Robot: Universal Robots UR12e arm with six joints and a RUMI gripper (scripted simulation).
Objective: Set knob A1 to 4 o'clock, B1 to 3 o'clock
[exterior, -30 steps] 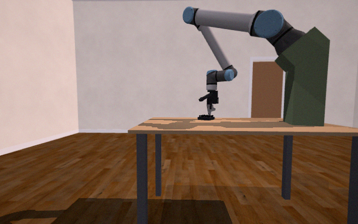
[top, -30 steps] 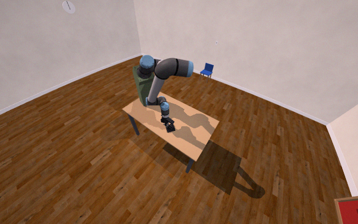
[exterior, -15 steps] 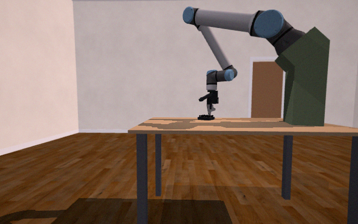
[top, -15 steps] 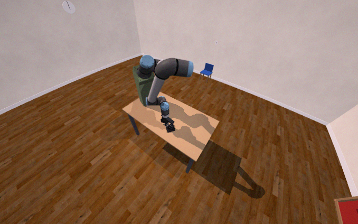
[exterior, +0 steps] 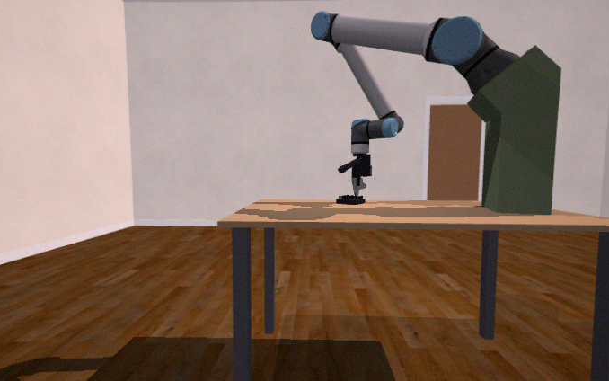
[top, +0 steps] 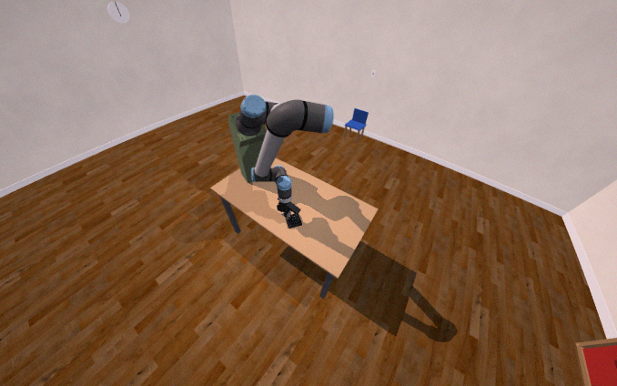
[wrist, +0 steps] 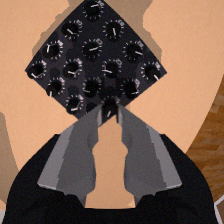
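The black knob box (top: 295,221) (exterior: 350,199) (wrist: 92,67) lies flat on the wooden table (top: 335,251) (exterior: 420,220). In the wrist view it sits as a diamond with several rows of black knobs, each with a white pointer line. My gripper (wrist: 110,106) (top: 291,216) (exterior: 357,192) points straight down onto the box's near corner. Its two grey fingers are shut on one knob (wrist: 109,104) close to that corner. I cannot read which row or number this knob is. The very corner of the box is hidden behind the fingers.
The arm's green pedestal (top: 247,148) (exterior: 520,137) stands at the table's back end. The table edge (wrist: 207,135) shows to the right in the wrist view. A blue chair (top: 357,122) stands by the far wall and a door (exterior: 454,151) is behind the table.
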